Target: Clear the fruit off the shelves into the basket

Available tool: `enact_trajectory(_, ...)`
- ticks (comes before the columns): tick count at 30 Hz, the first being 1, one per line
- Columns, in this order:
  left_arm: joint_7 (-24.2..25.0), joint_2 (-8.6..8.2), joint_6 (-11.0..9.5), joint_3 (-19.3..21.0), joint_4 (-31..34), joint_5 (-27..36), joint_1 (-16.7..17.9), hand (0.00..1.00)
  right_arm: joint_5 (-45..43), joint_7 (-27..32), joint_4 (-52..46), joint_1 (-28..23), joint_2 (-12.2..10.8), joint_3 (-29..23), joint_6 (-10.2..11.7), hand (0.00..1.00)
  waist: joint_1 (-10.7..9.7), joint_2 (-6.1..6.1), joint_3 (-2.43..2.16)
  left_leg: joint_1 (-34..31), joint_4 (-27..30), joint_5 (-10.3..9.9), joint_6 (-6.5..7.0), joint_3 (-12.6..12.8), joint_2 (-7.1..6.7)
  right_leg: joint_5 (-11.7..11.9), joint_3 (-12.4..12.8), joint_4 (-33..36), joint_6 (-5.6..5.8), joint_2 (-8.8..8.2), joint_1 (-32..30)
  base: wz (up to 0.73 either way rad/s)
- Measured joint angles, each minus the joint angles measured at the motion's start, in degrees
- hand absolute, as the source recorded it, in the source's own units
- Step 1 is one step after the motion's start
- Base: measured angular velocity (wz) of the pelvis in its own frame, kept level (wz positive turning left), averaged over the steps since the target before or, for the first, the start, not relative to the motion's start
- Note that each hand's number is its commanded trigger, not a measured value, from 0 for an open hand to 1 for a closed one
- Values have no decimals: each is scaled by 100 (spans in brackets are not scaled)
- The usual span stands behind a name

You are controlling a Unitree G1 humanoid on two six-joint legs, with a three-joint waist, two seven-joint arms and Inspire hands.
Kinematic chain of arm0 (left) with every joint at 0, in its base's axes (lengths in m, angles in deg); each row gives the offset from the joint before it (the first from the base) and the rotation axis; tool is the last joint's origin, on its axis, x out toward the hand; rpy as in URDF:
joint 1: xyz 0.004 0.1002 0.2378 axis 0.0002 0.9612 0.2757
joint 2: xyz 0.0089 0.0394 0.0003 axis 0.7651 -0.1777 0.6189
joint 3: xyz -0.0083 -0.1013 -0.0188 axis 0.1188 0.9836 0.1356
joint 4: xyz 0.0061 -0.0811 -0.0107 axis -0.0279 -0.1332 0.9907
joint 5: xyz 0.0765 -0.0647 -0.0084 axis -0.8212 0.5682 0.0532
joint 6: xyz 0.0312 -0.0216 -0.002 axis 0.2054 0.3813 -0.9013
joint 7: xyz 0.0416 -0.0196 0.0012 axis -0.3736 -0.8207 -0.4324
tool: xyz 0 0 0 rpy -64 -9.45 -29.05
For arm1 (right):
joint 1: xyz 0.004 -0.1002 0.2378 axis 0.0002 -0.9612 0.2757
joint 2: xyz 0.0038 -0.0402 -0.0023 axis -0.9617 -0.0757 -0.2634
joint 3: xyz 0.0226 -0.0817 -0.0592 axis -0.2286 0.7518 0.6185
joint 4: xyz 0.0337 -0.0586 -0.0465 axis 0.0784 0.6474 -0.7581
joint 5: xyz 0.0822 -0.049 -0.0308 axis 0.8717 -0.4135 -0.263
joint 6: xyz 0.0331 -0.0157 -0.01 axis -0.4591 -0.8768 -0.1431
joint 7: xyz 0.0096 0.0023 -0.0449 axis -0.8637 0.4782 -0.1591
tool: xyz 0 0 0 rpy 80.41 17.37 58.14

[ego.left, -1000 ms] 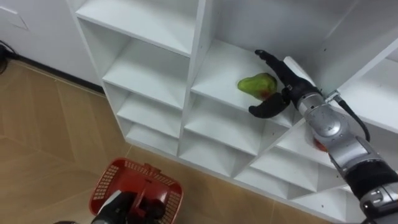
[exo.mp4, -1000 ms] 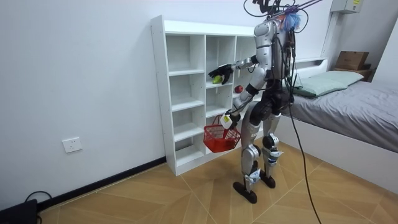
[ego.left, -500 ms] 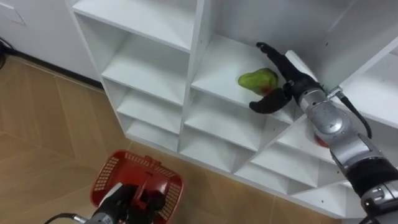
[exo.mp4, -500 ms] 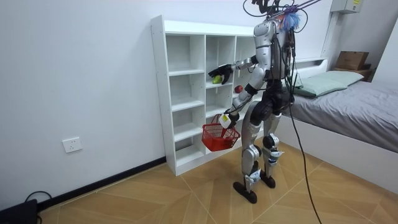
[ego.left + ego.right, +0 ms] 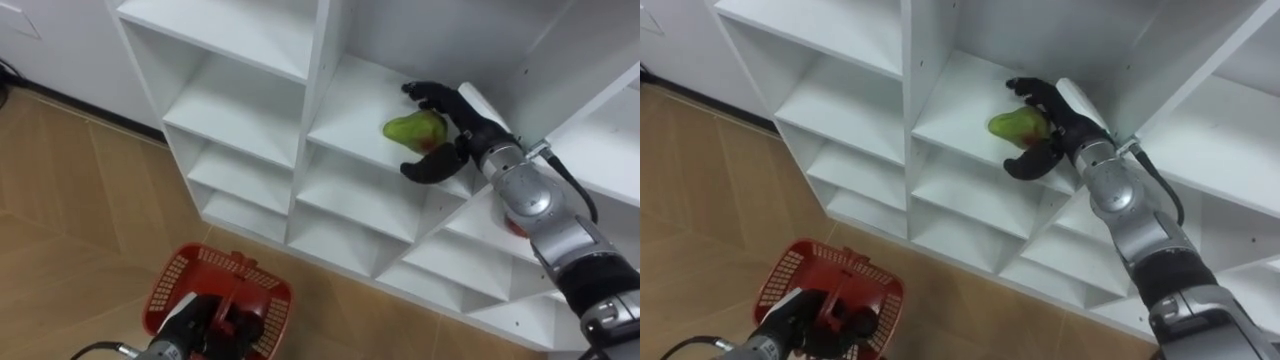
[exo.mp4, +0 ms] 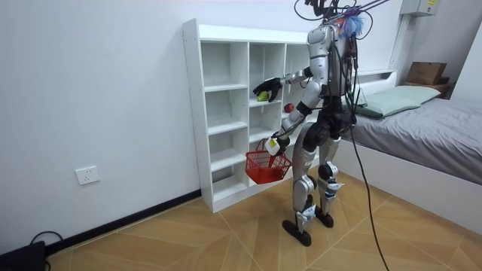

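The grasp is under way: the right robot hand [image 5: 456, 132] curls its fingers over the green pear [image 5: 411, 130], thumb beneath, toward the right side of an upper closet shelf [image 5: 345, 118]. The next move, I judge, is to lift the pear clear and lower it into the red basket [image 5: 172, 292], whose handle the left robot hand [image 5: 224, 326] clasps. The room has a wood floor [image 6: 226, 233], with a bed [image 6: 433, 128] behind the robot.

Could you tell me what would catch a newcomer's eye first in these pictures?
The robot's right hand curls round a green pear on an upper shelf of the white closet. Low at its left, the left hand carries a red basket by its handle above the wooden floor.
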Motion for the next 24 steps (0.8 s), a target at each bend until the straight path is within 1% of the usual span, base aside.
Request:
enact_trajectory(5,0,6,0,1,0,0,5,100,-27,227,2,-4,-1,6,7,100,9,0,0,-32,-4,1,1,0,-1,0,-5,-1,0,0,-35,0)
enact_trajectory(24,2,-1,2,0,0,2,-14,100,53,219,-3,-39,-1,20,-36,100,7,5,-1,-64,18,1,1,-10,0,1,-13,0,1,-1,-43,0)
